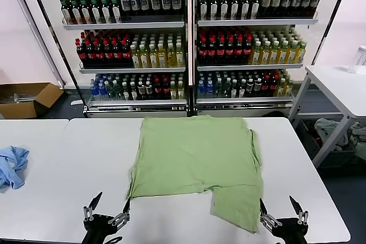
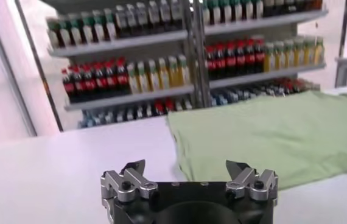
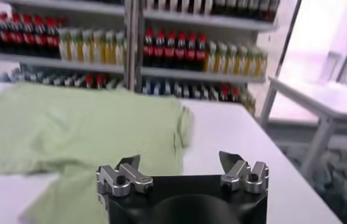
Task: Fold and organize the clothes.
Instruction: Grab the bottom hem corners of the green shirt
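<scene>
A light blue cloth [image 1: 11,166] lies crumpled on the white tabletop [image 1: 63,164], well to the left of the left pincer [image 1: 107,208]. That pincer hovers at the near tabletop edge with its fingers spread apart, holding nothing. Just ahead of it and to its right, the green polo shirt [image 1: 197,161] lies spread flat, back side up, one sleeve flap reaching toward the near edge. The right pincer [image 1: 281,212], also spread apart and empty, sits just right of that flap. Bottle shelves [image 1: 186,38] stand beyond both.
</scene>
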